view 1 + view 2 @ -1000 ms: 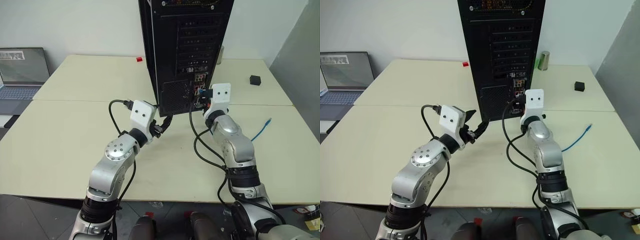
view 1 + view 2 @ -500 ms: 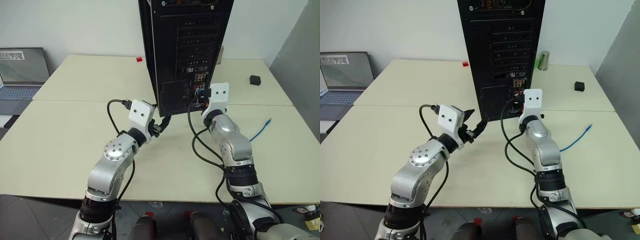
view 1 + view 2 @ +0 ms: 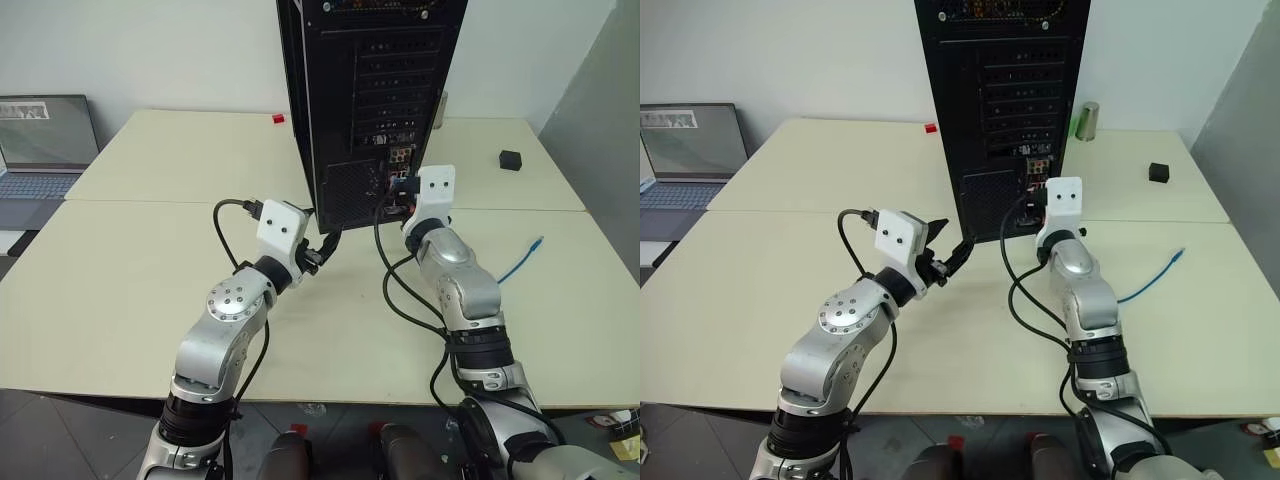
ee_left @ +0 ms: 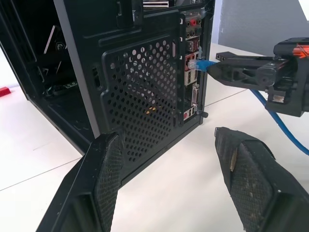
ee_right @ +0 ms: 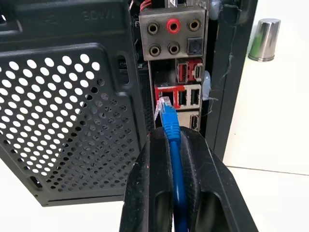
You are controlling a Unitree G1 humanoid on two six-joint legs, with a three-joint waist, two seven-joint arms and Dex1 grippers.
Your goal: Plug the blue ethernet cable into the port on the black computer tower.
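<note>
Basically nothing has shifted over the last second: right pincer (image 5: 170, 145) stays clamped on the blue ethernet cable (image 5: 172, 126) just behind its clear plug, left pincer (image 4: 176, 159) stays spread and empty near the foot of the black computer tower (image 3: 370, 90). My read is that the insertion is stalled at the final alignment, not yet seated.

Plug sticks out a short way past the right fingertips, pointing level at the rear connector cluster. In the right wrist view its tip sits right at the port (image 5: 161, 102), at the left edge of the red-trimmed block; can't tell if it has entered or is just touching the rim. The left wrist view has the plug against the same cluster.

Rest of the cable trails back along the right arm, free end lying on the bench (image 3: 150, 270) well to the right (image 3: 520, 262).

Next push probably needs to be straight in, small correction only.
</note>
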